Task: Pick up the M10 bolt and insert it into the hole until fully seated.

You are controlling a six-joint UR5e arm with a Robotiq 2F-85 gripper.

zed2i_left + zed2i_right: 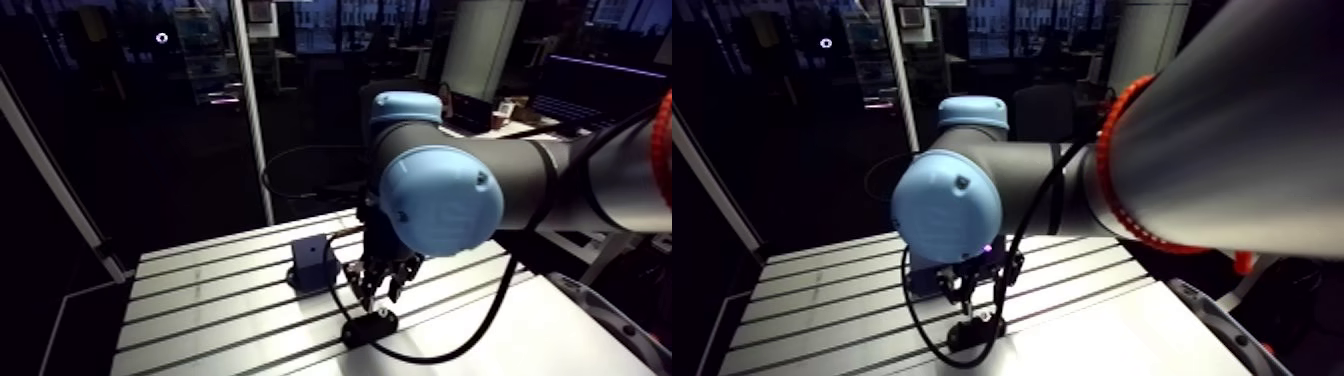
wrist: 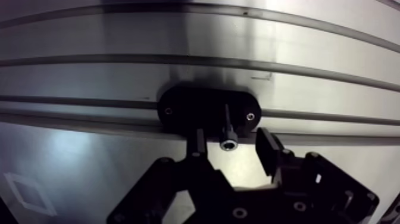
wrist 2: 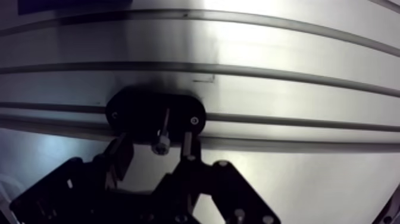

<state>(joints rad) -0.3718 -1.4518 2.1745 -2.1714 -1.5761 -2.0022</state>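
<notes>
Gripper (image 2: 233, 150) hangs low over the table (image 2: 71, 161), its fingers (image 2: 267, 150) spread apart and clamping nothing. Between them the bolt (image 3: 161, 142) stands upright, head up, untouched, its shank in a black oval holder (image 2: 178, 110) lying across a slot. From the arm view, a dark block (image 1: 312, 262) sits near the holder, to its far left.
</notes>
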